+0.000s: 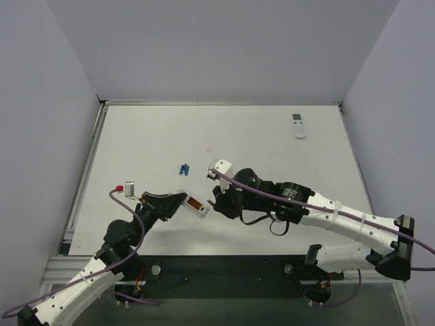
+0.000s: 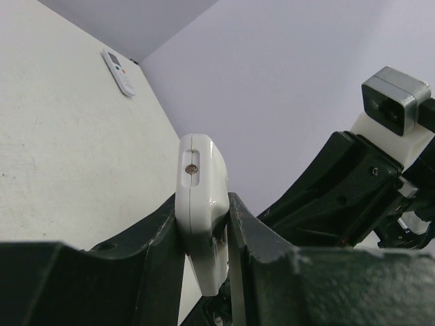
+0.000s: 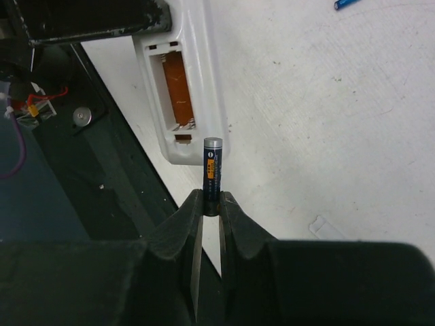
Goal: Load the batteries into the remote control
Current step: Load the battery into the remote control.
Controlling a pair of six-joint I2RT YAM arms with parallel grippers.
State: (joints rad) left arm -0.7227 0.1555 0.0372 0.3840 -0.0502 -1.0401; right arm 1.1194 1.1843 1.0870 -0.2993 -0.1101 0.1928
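My left gripper [image 1: 177, 202] is shut on the slim white remote control [image 1: 195, 203] and holds it by one end, back side up. In the left wrist view the remote [image 2: 200, 183] stands edge-on between the fingers [image 2: 204, 204]. Its battery compartment [image 3: 178, 92] is open, empty and orange inside. My right gripper [image 3: 212, 200] is shut on a dark blue battery [image 3: 213, 170] whose silver tip is just at the compartment's near end. In the top view this gripper [image 1: 216, 198] is just right of the remote. Two blue batteries [image 1: 183, 168] lie together on the table behind it; one shows in the right wrist view [image 3: 346, 3].
A rounder white remote [image 1: 298, 125] lies at the far right of the table, also in the left wrist view [image 2: 119, 71]. The small pale rectangular piece [image 1: 129, 188] with a red bit beside it, left of my left gripper, is my left wrist camera. The table's near edge drops to a dark base [image 3: 75, 170].
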